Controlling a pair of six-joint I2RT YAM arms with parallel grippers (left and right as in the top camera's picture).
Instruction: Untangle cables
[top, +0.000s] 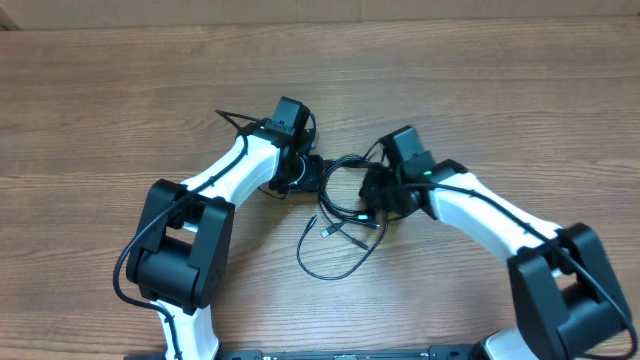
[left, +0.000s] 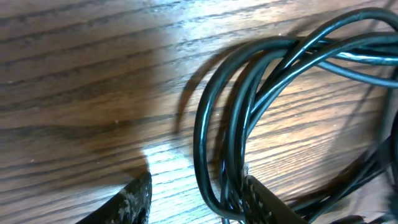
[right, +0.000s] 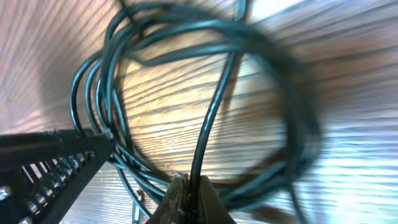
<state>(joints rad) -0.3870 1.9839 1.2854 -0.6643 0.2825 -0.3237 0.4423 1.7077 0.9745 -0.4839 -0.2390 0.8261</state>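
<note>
Overhead view: the fingertips of the left gripper (top: 308, 177) and the right gripper (top: 372, 196) are hidden beneath the wrist bodies (top: 290, 120), and the crossings of the cables (top: 350, 215) between them are too small to be traced. Left wrist view: both fingers (left: 127, 202) are cropped by the bottom edge, and the cable loops are carried out of frame at the right. Right wrist view: the right half of the cables is smeared by blur, the closed fingertips (right: 177, 202) are cut off below, and a black ribbed part (right: 50, 168) is cropped at the left, its identity not determinable.
</note>
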